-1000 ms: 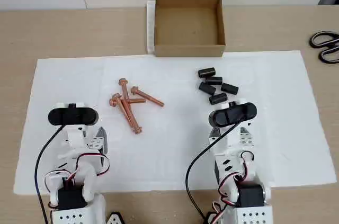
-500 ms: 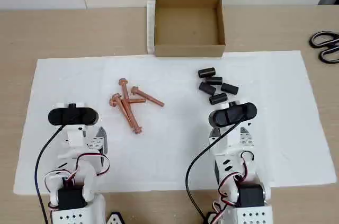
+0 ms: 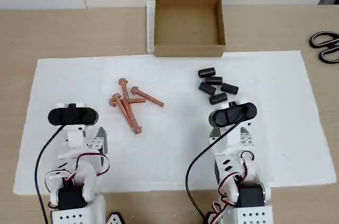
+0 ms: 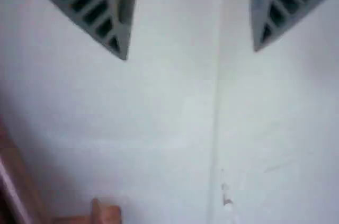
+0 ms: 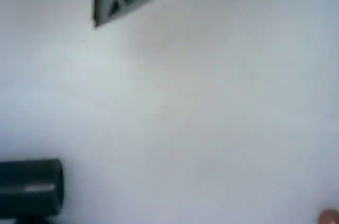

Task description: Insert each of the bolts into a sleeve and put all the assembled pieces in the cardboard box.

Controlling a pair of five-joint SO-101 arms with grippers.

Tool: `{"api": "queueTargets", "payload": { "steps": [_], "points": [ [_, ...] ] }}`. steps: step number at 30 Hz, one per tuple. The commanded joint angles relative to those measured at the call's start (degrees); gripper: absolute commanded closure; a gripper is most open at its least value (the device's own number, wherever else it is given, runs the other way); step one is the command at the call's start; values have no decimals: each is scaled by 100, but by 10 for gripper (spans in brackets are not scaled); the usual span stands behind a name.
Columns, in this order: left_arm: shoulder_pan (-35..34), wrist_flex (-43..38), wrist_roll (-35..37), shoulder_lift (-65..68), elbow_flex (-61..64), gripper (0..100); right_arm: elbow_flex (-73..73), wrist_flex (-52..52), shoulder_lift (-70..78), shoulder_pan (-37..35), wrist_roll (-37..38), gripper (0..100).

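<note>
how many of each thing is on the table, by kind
bolts: 5 (they overlap in a pile, so this count is less sure)
sleeves: 5
cardboard box: 1
scissors: 1
total: 12

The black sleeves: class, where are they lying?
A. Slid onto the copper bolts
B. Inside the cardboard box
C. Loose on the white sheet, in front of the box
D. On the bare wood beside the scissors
C: the black sleeves lie in a cluster on the white sheet, short of the cardboard box and apart from the copper bolts.
</note>
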Motion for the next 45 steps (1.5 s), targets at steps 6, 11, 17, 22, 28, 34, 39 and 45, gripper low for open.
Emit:
{"api": "queueTargets", "payload": {
  "steps": [6, 11, 17, 22, 28, 34, 39, 45],
  "points": [
    [-26, 105, 0, -70, -558, 853, -747, 207, -75, 224, 387, 828],
    [-492, 334, -9, -62, -1112, 853, -1741, 637, -40, 268, 941, 828],
    [-1116, 369, -492, -53, -1727, 853, -2848, 1007, -22, 268, 958, 828],
    [-1204, 615, -633, 826, -2993, 853, -3147, 963, 92, 268, 1029, 828],
    [-1178, 1073, -624, 3587, -4936, 853, -3956, 980, 1446, 268, 1204, 828],
    [-1169, 1776, -519, 5688, -6369, 853, -5433, 1851, 4295, 242, 1495, 828],
    [-1169, 1837, -264, 6453, -6527, 853, -7174, 3152, 6563, 233, 1626, 828],
    [-1134, 1829, -264, 6743, -6519, 853, -8360, 3582, 7864, 242, 1231, 829]
  ]
}}
